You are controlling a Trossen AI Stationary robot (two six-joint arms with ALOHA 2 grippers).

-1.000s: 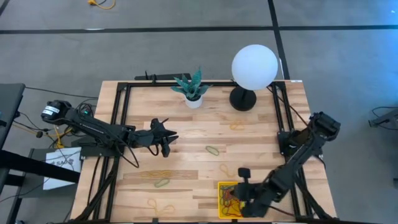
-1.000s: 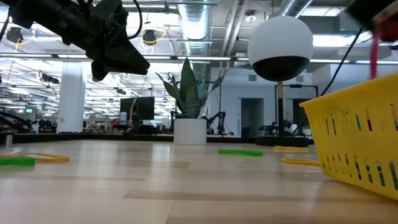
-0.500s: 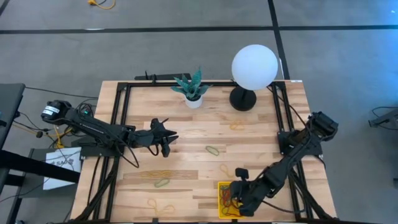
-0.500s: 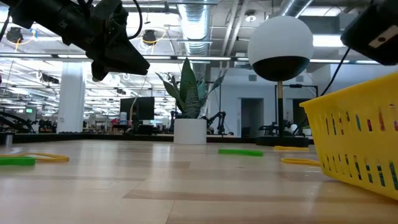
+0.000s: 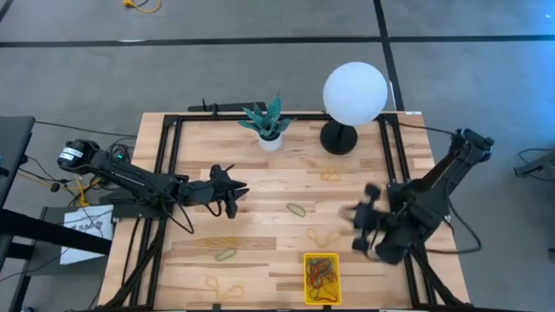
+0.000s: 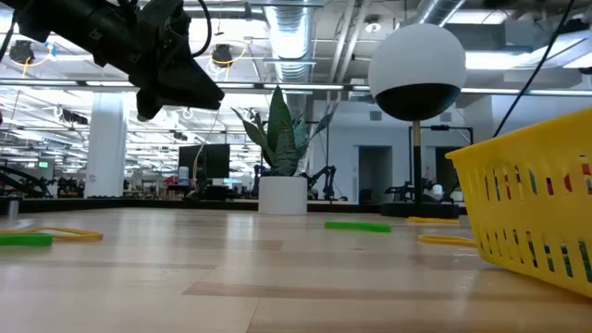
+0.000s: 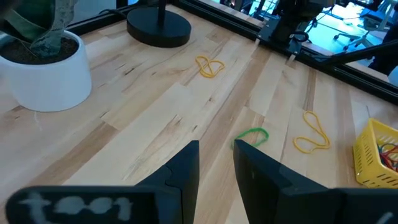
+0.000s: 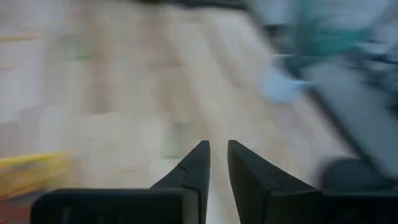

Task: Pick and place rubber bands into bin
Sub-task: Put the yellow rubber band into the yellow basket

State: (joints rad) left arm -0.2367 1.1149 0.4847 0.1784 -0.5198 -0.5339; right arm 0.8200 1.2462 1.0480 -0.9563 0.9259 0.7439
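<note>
Rubber bands, thin floppy loops in yellow and green (image 5: 297, 209), lie scattered over the pale wooden table (image 5: 260, 173); a tangle of red and dark ones sits in the small bright-yellow plastic bin (image 5: 322, 276) at the near edge. My right gripper (image 5: 364, 227) is up beside the bin, fingers slightly parted and empty. My left gripper (image 5: 229, 192) waits mid-table, fingers slightly apart, holding nothing, well above the wood.

Six loose rubber bands (image 5: 297, 209) — one bin (image 5: 322, 278); two grippers (image 5: 227, 192).
</note>
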